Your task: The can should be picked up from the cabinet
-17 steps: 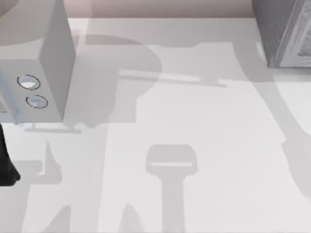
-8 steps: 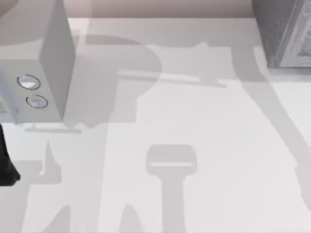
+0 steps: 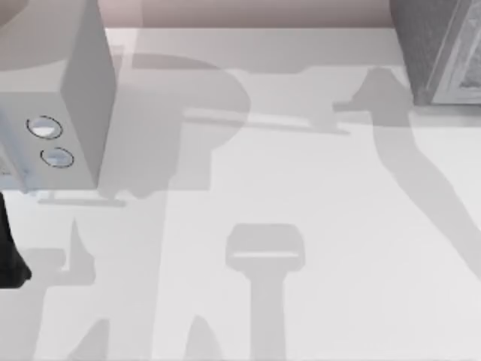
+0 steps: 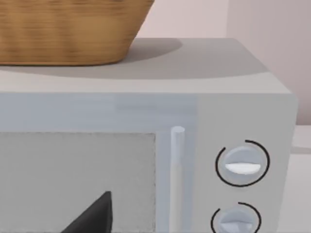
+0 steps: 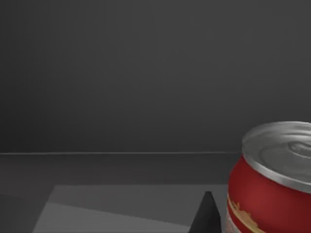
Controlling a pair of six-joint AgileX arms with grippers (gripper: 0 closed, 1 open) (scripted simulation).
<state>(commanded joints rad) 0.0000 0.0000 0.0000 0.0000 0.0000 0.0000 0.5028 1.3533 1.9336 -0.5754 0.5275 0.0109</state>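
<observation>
My right wrist camera looks into the dark cabinet (image 5: 121, 73), where the red can (image 5: 272, 184) stands upright, one fingertip (image 5: 206, 213) just beside it (jaw state unclear). My left arm (image 3: 9, 248) idles by the microwave (image 3: 71, 98), under a basket (image 4: 68, 29).

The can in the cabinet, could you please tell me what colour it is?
The can has a red body with a silver metal top, seen best in the right wrist view.
</observation>
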